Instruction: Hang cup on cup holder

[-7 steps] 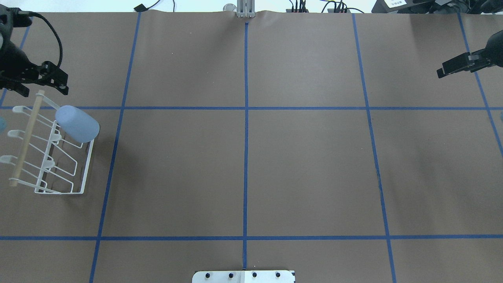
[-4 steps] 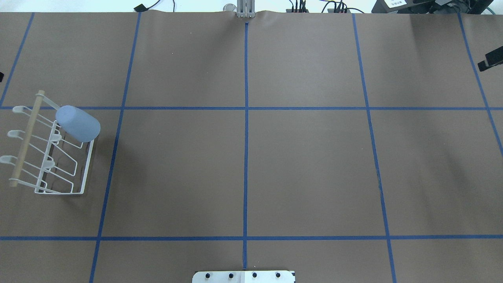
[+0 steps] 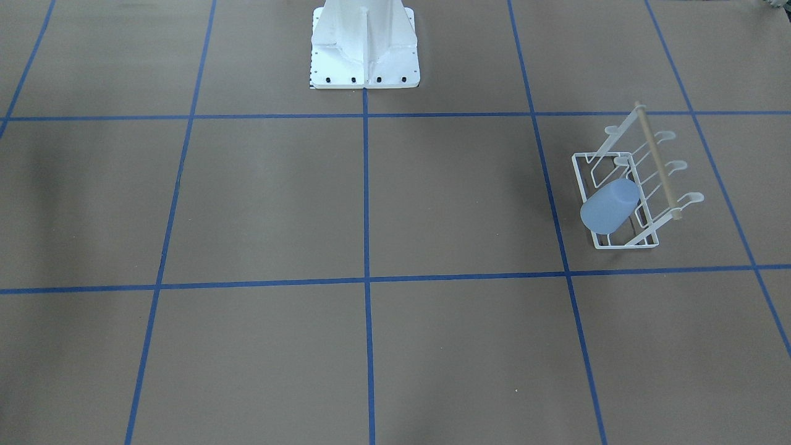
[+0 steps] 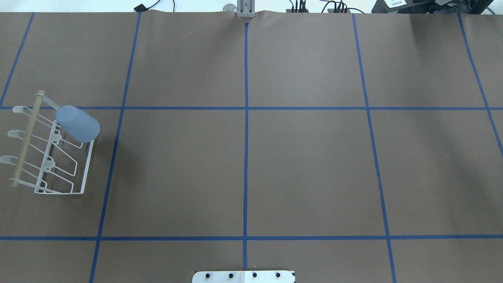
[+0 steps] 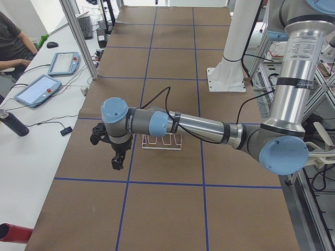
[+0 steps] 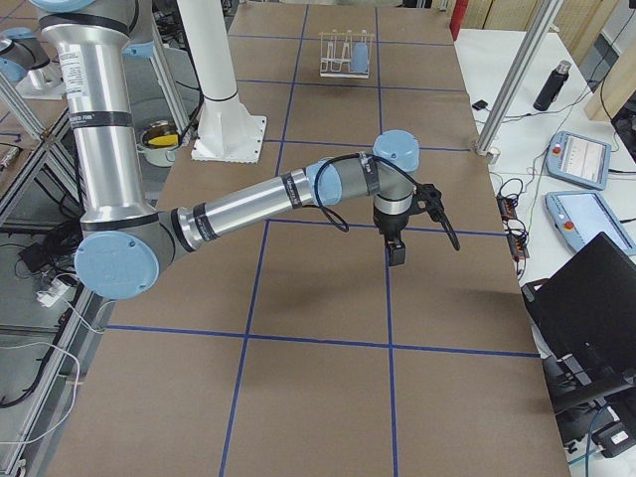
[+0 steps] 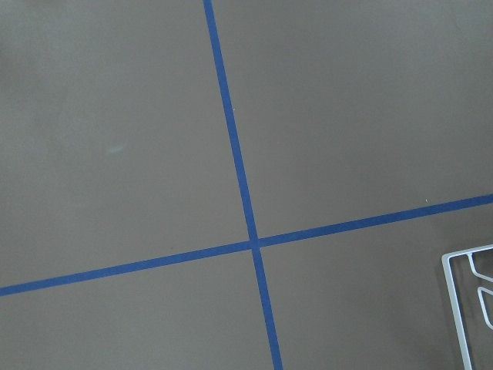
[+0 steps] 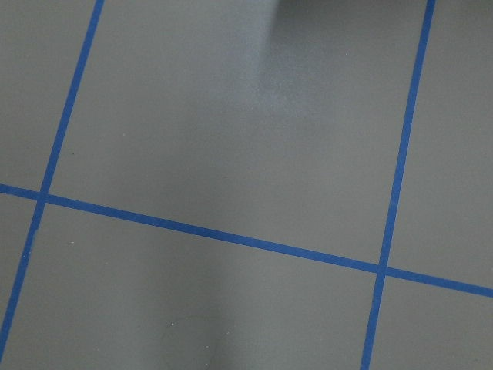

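Note:
The pale blue cup [image 4: 78, 124] sits tilted, mouth down, over a slanted wire loop at the far end of the white wire cup holder [image 4: 25, 141] on the table's left. Both show in the front view, the cup [image 3: 609, 207] and the holder [image 3: 658, 164], and small in the right side view, the cup [image 6: 361, 52]. The left gripper [image 5: 118, 162] shows only in the left side view, hanging above the table in front of the holder [image 5: 162, 142]; I cannot tell if it is open. The right gripper [image 6: 396, 253] shows only in the right side view; likewise I cannot tell.
The white robot base [image 3: 364, 49] stands at the table's middle edge. A corner of the holder's base [image 7: 466, 293] shows in the left wrist view. A seated operator [image 5: 10, 42], tablets [image 5: 36, 89] and a bottle [image 5: 13, 124] are on a side table.
Both grippers have drawn back out of the overhead view, the left off its left edge, the right off its right edge. The cup and holder have not moved.

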`<action>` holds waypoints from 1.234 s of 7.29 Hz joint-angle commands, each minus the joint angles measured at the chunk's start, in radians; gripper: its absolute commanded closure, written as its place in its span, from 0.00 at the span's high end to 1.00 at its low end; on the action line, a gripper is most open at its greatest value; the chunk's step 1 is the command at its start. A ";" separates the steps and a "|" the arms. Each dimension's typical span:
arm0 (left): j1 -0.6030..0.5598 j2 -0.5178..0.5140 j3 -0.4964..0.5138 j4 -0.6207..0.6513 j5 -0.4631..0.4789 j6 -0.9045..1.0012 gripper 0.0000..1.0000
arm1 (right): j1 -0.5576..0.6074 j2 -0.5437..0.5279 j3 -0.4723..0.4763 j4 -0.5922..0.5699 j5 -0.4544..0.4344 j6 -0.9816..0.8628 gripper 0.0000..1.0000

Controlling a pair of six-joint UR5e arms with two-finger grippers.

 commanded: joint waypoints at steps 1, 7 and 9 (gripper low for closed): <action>0.001 -0.003 -0.028 -0.013 -0.044 -0.085 0.98 | -0.001 0.009 -0.039 -0.010 0.064 0.003 1.00; 0.006 0.066 -0.084 -0.111 -0.043 -0.094 0.98 | -0.001 -0.023 -0.027 0.000 0.062 0.006 1.00; 0.007 0.080 -0.085 -0.113 -0.041 -0.092 0.98 | -0.001 -0.025 -0.027 0.000 0.062 0.009 1.00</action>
